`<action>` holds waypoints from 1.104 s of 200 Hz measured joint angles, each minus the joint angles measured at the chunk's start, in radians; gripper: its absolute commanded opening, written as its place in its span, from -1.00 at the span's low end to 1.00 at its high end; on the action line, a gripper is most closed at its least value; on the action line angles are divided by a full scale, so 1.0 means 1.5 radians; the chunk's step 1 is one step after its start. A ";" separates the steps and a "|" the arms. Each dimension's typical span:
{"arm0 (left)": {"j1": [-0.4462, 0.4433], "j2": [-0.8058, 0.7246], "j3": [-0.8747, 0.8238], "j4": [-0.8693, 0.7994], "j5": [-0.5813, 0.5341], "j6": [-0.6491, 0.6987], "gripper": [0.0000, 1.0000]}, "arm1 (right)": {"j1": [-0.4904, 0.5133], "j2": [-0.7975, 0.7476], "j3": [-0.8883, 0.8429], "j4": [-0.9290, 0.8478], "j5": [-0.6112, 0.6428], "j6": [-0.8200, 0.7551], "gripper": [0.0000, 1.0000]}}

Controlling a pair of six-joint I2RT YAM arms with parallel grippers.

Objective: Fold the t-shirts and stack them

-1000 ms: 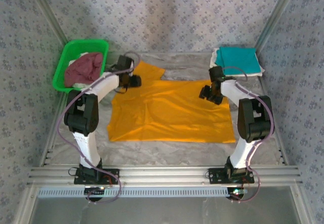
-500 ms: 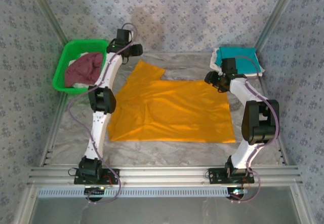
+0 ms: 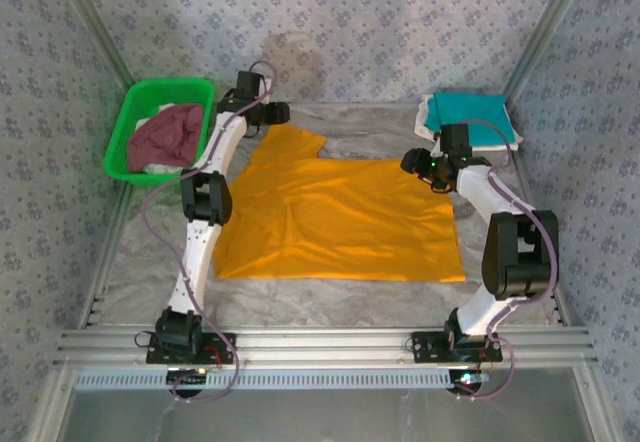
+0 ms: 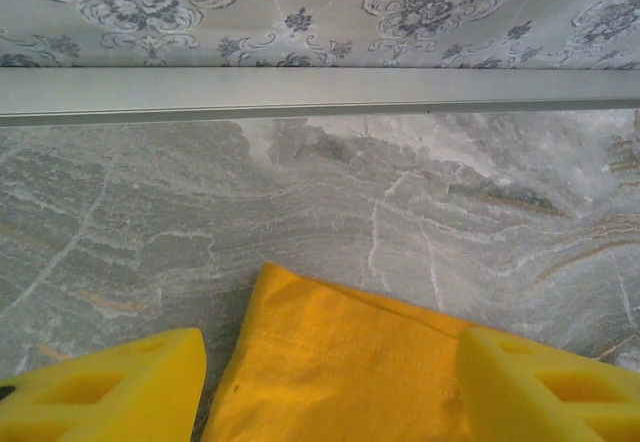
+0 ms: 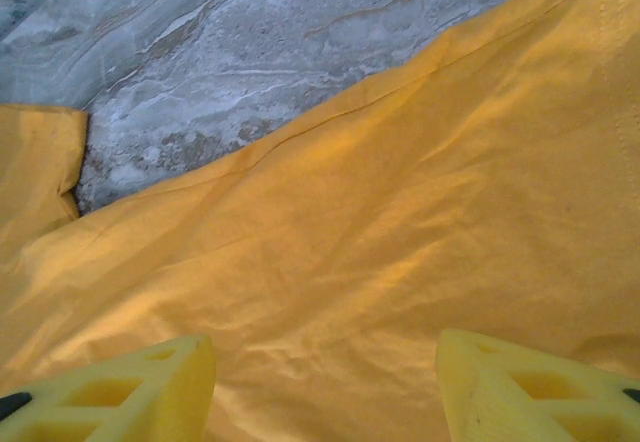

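Your left gripper (image 4: 330, 362) and right gripper (image 5: 325, 362) hover open over the unfolded orange shirt (image 3: 340, 217); teal shirt (image 3: 470, 117) lies folded, maroon shirt (image 3: 165, 134) waits.

Orange t-shirt (image 3: 340, 217) flat on table (image 3: 330, 297)

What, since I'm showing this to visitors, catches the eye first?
The large orange-yellow t-shirt spread flat across the middle of the table draws the eye first. At far left a green basket holds a maroon t-shirt; at far right lies a folded teal t-shirt.
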State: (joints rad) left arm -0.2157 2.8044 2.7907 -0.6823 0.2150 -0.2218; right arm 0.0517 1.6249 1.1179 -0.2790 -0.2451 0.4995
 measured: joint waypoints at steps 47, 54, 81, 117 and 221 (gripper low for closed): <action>0.006 0.042 0.000 0.030 0.022 -0.023 0.27 | -0.009 -0.025 -0.013 0.015 -0.038 0.006 0.24; 0.007 0.046 0.000 0.035 0.026 -0.030 0.21 | -0.012 -0.028 -0.016 0.016 -0.044 0.007 0.24; 0.013 0.052 0.000 0.058 0.044 -0.054 0.13 | -0.025 -0.042 -0.030 0.018 -0.064 0.012 0.24; 0.018 0.053 0.000 0.080 0.076 -0.076 -0.07 | -0.054 -0.067 -0.048 0.019 -0.092 0.023 0.25; 0.024 0.065 0.000 0.093 0.107 -0.129 -0.01 | -0.100 -0.126 -0.061 0.030 -0.161 0.052 0.25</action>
State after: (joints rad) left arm -0.1799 2.9017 2.7907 -0.5430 0.3748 -0.4156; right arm -0.0978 1.4357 1.0260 -0.2340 -0.4862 0.5777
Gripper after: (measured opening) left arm 0.501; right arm 0.626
